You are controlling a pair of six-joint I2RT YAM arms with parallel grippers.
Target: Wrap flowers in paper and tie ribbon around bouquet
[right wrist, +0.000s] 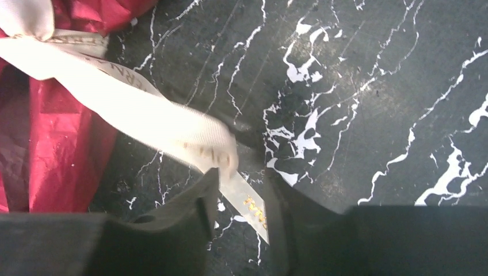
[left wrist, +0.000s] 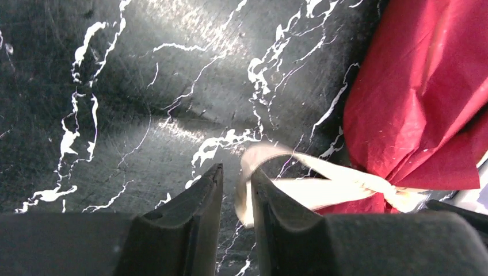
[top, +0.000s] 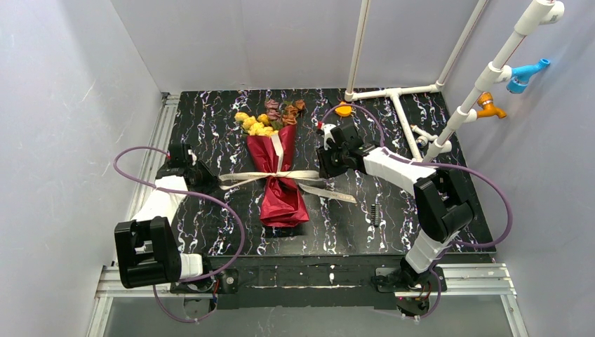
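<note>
Overhead, two close-ups (ribbon (right wrist: 144, 112) shared)

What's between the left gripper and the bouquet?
Only the ribbon, lying on the dark table, running from the bouquet to the left gripper. The top view shows it, the left wrist view too.

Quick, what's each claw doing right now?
Left claw: slightly open, beige fabric ribbon loop beside one finger.
Right claw: open, ribbon tail loose in its gap.

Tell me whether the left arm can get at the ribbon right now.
Probably yes: the left end effector sits right at the ribbon's looped tail, jaws slightly apart, with bare table and the red wrapping around it.
</note>
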